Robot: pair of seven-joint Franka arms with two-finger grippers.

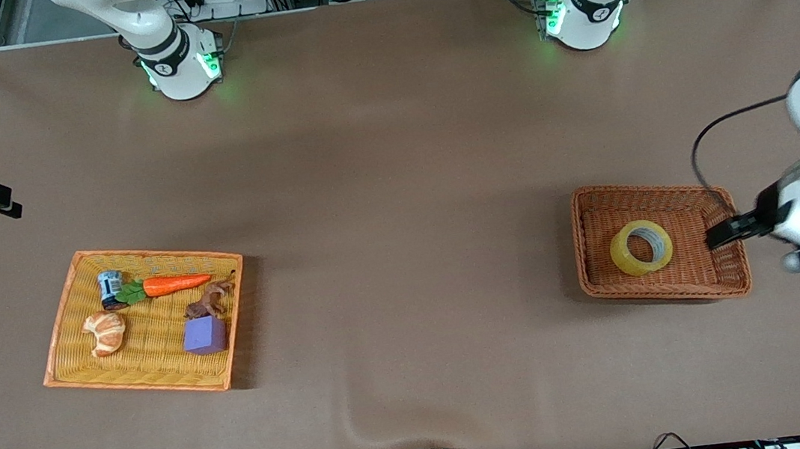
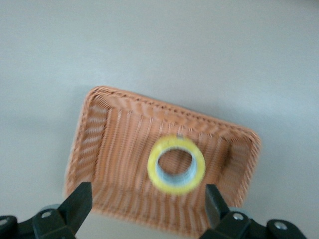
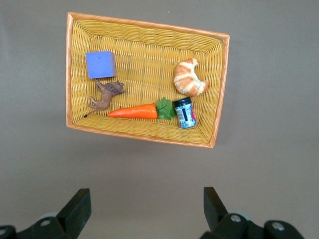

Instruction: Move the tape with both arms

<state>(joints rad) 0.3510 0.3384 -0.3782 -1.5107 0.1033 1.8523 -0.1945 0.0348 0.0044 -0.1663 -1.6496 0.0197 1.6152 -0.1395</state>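
Note:
The tape (image 1: 626, 256) is a yellowish ring with a grey-white core. It lies flat in a brown wicker basket (image 1: 648, 189) toward the left arm's end of the table. My left gripper (image 1: 719, 235) is open and empty, up over the basket's outer rim, beside the tape and clear of it. In the left wrist view the tape (image 2: 200, 172) lies in the basket (image 2: 124, 97), ahead of the open left gripper (image 2: 147, 193). My right gripper (image 1: 4, 205) waits open and empty, up over the right arm's end of the table, and also shows in the right wrist view (image 3: 145, 195).
An orange-rimmed yellow wicker tray (image 1: 147, 252) lies toward the right arm's end. It holds a toy carrot (image 1: 177, 283), a croissant (image 1: 106, 332), a purple block (image 1: 205, 335), a small jar (image 1: 109, 285) and a brown toy animal (image 1: 209, 300). The tray also shows in the right wrist view (image 3: 149, 22).

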